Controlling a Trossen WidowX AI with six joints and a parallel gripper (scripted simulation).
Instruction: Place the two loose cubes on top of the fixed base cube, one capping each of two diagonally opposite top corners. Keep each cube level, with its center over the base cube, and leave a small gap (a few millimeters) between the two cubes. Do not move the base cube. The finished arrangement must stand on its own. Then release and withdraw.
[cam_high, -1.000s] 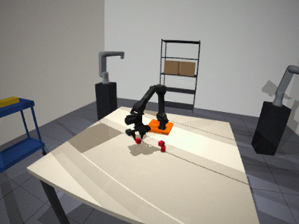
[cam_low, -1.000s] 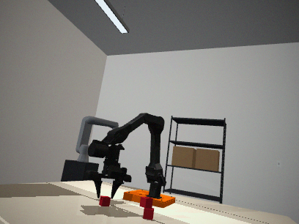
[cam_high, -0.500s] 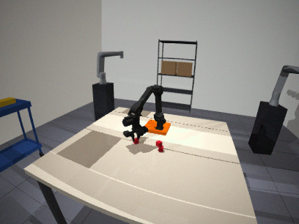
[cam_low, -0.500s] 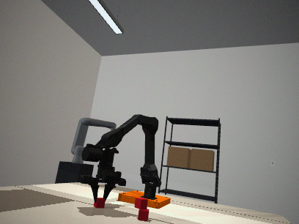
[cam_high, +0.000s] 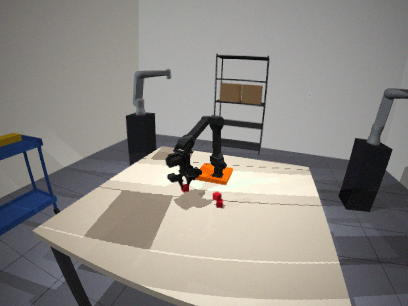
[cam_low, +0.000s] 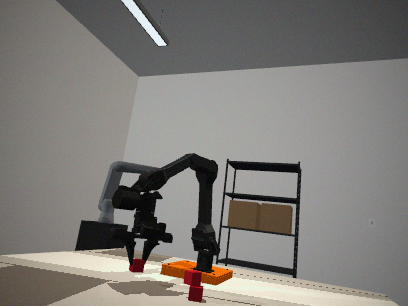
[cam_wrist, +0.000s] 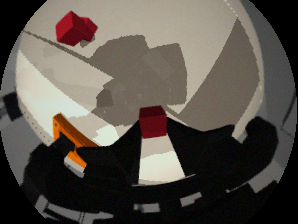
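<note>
A loose red cube (cam_high: 185, 188) (cam_low: 136, 266) (cam_wrist: 153, 120) is between the fingertips of my gripper (cam_high: 185, 186) (cam_low: 138, 261) (cam_wrist: 152, 120), which is shut on it. This cube is lifted a little clear of the table top. The red base cube (cam_high: 220, 204) (cam_low: 195, 294) stands apart from it, nearer the table's middle. The other loose red cube (cam_high: 217, 196) (cam_low: 192, 277) (cam_wrist: 71, 28) sits on top of the base cube, offset to one side. It looks level. In the wrist view it hides much of the base cube, so its exact corner is hard to tell.
The orange plate (cam_high: 200, 178) (cam_low: 171, 273) (cam_wrist: 59, 125) under the arm's base lies behind the cubes. The table (cam_high: 260, 235) carries shadows of the arm. A blue cart (cam_high: 25, 144), a shelf rack (cam_high: 242, 58) and two grey arms on black pedestals stand beyond the table.
</note>
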